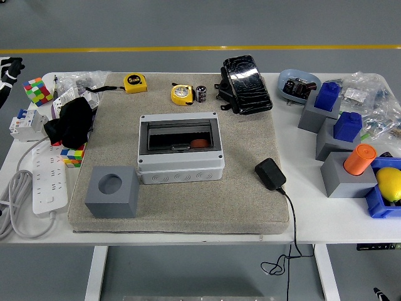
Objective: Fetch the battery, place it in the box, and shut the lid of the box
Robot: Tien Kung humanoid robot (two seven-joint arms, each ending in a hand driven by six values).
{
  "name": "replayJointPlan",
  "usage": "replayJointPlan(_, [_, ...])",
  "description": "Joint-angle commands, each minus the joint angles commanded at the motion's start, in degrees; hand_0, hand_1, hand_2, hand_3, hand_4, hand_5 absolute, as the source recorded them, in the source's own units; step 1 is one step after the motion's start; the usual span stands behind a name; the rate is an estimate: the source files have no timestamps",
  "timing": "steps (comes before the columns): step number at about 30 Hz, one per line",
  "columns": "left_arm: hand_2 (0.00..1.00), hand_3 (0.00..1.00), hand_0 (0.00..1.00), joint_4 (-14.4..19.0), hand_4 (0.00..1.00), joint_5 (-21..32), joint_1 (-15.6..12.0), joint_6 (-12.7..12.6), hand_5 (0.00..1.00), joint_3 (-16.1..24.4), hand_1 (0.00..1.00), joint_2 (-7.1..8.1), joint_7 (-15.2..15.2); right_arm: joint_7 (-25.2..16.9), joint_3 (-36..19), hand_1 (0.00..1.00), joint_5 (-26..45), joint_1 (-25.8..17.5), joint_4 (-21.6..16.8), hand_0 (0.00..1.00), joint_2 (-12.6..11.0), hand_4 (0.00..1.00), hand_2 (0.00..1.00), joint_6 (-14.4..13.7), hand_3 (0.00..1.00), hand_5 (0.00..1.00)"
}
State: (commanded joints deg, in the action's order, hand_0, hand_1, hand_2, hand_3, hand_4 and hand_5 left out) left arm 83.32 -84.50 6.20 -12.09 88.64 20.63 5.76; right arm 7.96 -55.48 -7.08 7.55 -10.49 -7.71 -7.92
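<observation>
Left hand visible (fingers unclear), touching nothing; only a bit of right hand in view

The battery stands behind the box, beside a tape measure.

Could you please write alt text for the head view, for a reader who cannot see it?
A grey box sits mid-mat on a white table, its dark lid shut; a small battery stands behind it beside a yellow tape measure. The left hand shows at the left edge, a bit of the right at the lower right corner; clutter lines both sides.
</observation>
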Motion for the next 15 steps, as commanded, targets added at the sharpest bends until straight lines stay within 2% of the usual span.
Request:
replayJointPlan(4, [0.702, 0.715, 0.638, 0.3, 0.998, 0.2, 0.5, 0.5, 0.992, -0.6, 0.726, -0.15, -0.1, 0.3, -0.1, 0.658, 0.0, -0.1, 0.0, 0.638, -0.1, 0.965, 0.649, -0.4, 0.561, 0.554])
replayJointPlan(15, [0.702, 0.714, 0.636, 0.9, 0.998, 0.8, 0.4, 1.2, 0.993, -3.7, 0.726, 0.94, -0.3, 0.8, -1.1, 0.659, -0.6, -0.8, -0.3, 0.639, -0.1, 0.965, 0.648, -0.9, 0.561, 0.554])
